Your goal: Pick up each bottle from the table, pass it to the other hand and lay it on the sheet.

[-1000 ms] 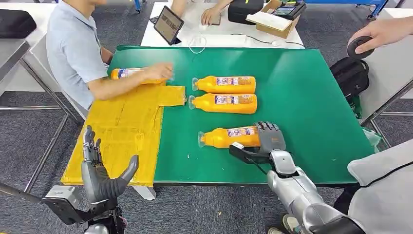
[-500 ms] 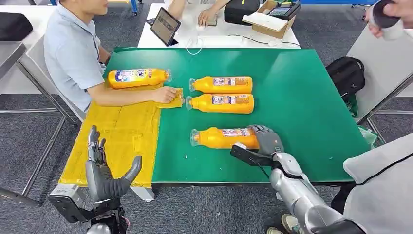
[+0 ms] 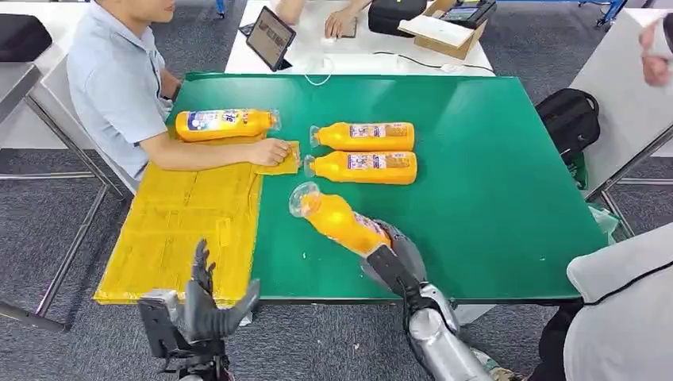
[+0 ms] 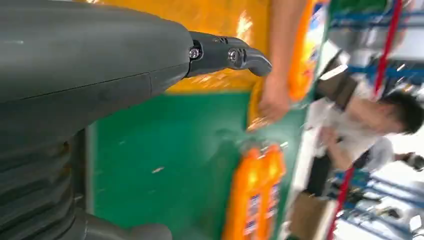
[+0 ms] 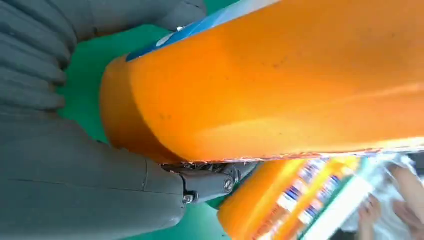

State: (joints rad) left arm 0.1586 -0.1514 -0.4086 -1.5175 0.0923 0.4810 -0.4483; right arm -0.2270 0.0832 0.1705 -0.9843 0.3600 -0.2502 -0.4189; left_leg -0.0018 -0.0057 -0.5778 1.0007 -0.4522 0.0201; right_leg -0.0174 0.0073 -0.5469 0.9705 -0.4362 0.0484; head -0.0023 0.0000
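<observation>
Bottle [image 3: 341,222] in hand is gripped by its base in the right hand [image 3: 393,258], tilted up off the desk [image 3: 492,159], cap toward the sheet [image 3: 186,214]. The left hand [image 3: 210,305] waits near the sheet's front edge, fingers spread, holding nothing, so the handover is not yet made. One bottle [image 3: 226,123] lies at the sheet's far edge beside a person's hand [image 3: 270,151]; two bottles [image 3: 361,151] remain on the desk.

The right robot hand [image 3: 394,258] grips the base of an orange bottle [image 3: 337,220] above the table's [image 3: 492,159] near edge, while the left robot hand [image 3: 208,305] hovers just off that edge, fingers spread, holding nothing.
</observation>
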